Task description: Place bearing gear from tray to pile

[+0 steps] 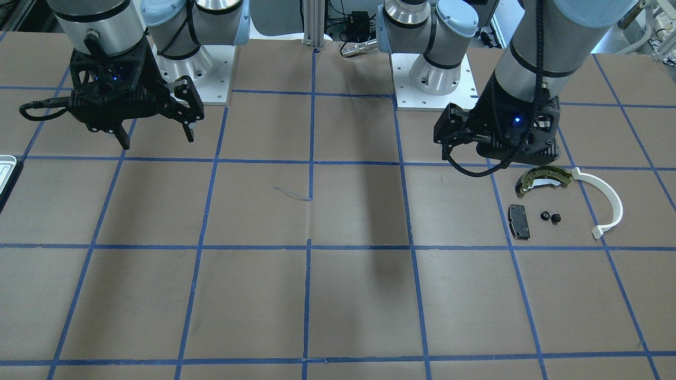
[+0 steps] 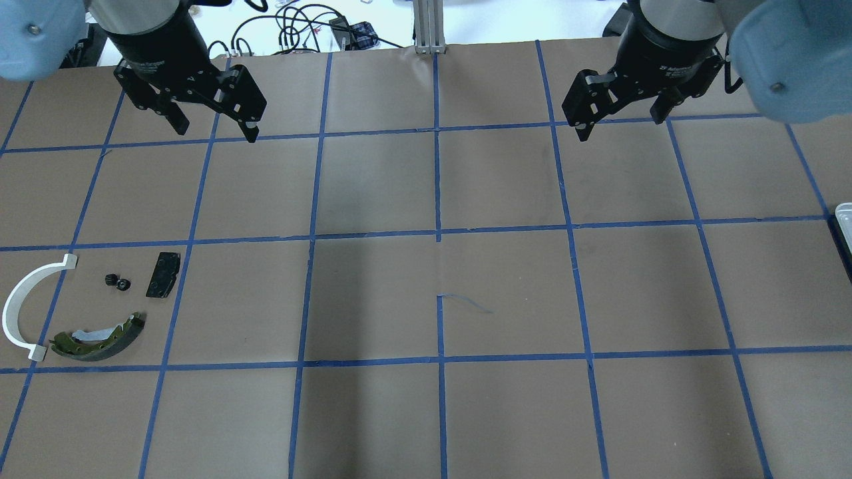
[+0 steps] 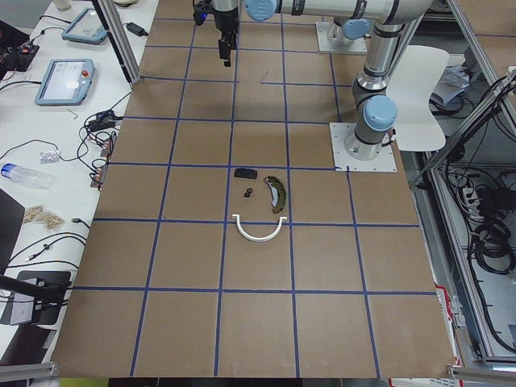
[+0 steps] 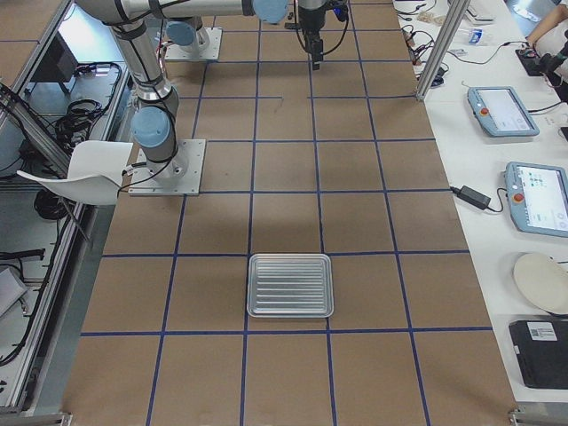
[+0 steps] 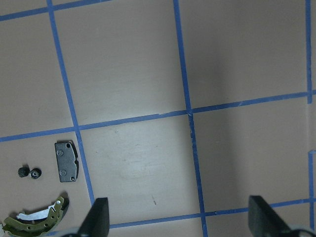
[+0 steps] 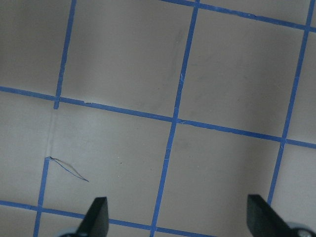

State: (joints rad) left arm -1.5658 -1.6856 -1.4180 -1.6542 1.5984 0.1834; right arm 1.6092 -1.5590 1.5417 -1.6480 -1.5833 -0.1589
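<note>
Overhead exterior view is showing the pile (image 2: 86,347) on the left of the worktop (image 2: 373,412): nearest, the olive brake shoe (image 2: 130,326) is lying beside the white arc (image 2: 14,303); just beyond it two small black bearing gears (image 2: 116,283) are sitting side by side, between the arc and the black pad (image 2: 163,274). At the right edge the tray (image 2: 844,217) is peeking in. Farther off, the left hand (image 2: 216,130) and right hand (image 2: 620,124) are hanging above the worktop, both spread wide, gripping nothing.
</note>
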